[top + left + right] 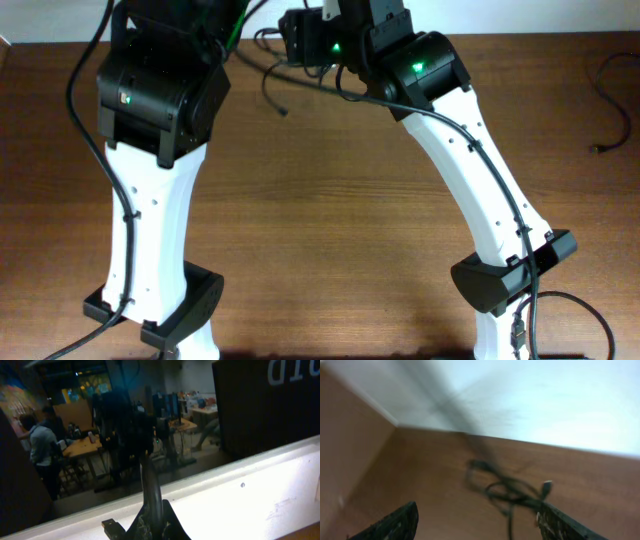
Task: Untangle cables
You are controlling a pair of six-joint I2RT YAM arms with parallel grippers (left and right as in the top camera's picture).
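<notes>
Cables point(509, 494) tangled dead ahead of right gripper point(477, 527), jaws wide, by far edge of worktop point(620, 505); left gripper point(152, 521) pinches one strand.

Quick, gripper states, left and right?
Left gripper: closed on a cable.
Right gripper: open, holding nothing; the bundle hangs in the air ahead of it.

Thin black cables point(507, 492) hang looped in a tangle just ahead of the right gripper point(476, 520), between its fingers; one strand point(150, 477) rises to the left gripper point(152, 530).
</notes>
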